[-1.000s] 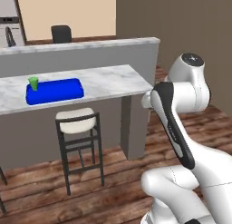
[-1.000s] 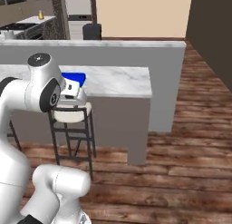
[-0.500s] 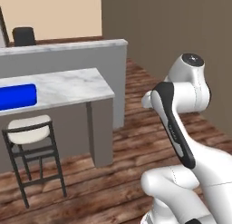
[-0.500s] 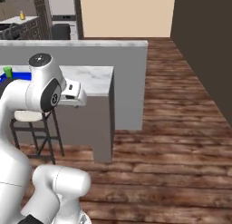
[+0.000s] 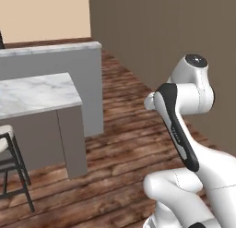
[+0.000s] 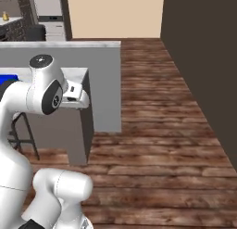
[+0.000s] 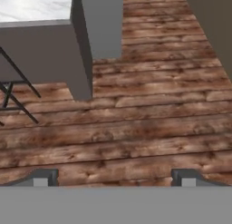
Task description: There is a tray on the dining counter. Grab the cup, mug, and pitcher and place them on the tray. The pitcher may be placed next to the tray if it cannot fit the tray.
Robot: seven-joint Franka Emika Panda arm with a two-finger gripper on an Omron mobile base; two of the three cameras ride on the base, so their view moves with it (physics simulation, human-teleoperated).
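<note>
Left of frame: the dining counter (image 5: 37,91) ended at about mid-frame in the left base view, its white veined top sitting in front of a raised grey ledge.
Tray: the tray (image 6: 7,78) showed as a thin blue sliver at the far left edge of the right base view, lying on the marble beside the arm's white shoulder.
Cup, mug, pitcher: none could be made out from these angles, so their places could not be told.
Stool: a dark-legged stool (image 5: 11,169) stood under the counter at the lower left of the left base view.
Floor: brown wooden planks (image 7: 136,128) ran across the hand view, with the counter's grey support post at upper left.
Step in hand: judged as travel — the base seemed to be heading off to find the next vessel, nothing being grasped.
Doing it well: the arm looked tucked close to the body, which should keep it clear of the counter's corner; a wide berth round the post and stool would be wise.
Claw: the gripper (image 7: 115,177) pointed down at bare floor, its two tips at the bottom of the hand view set far apart — spread wide, holding nothing and touching nothing.
</note>
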